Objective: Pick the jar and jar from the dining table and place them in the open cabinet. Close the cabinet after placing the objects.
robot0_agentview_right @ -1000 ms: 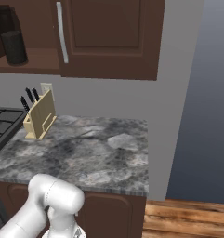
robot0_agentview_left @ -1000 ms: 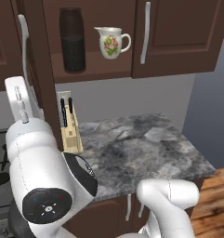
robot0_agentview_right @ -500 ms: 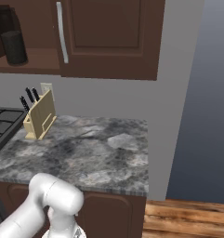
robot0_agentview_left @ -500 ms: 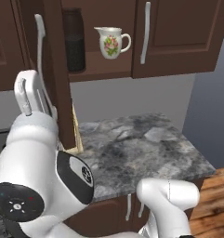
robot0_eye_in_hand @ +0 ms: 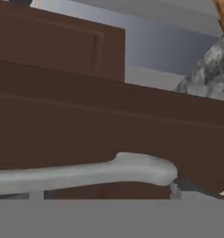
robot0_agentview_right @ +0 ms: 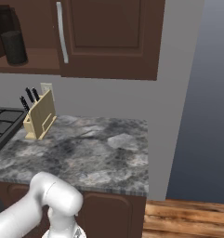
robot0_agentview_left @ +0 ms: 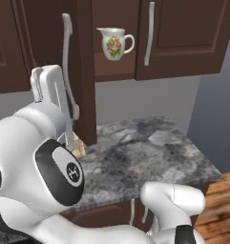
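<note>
Against cabinet door [robot0_agentview_left: 84,71], gripper [robot0_agentview_left: 52,90] beside handle [robot0_eye_in_hand: 85,172]; finger spread unclear.

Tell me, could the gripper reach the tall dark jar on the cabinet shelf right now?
Probably not. In the left base view the cabinet door has swung across the shelf opening, and the hand view looks at its silver handle close up. The tall jar stands behind it.

Cabinet shelf [robot0_agentview_right: 32,59], upper left of right base view: tall dark jar [robot0_agentview_right: 13,46] stands on it. In left base view, white floral jug [robot0_agentview_left: 115,43] sits top centre. Grey marbled counter [robot0_agentview_right: 92,155] across mid-frame carries a wooden knife block [robot0_agentview_right: 39,118] at its left end.
</note>
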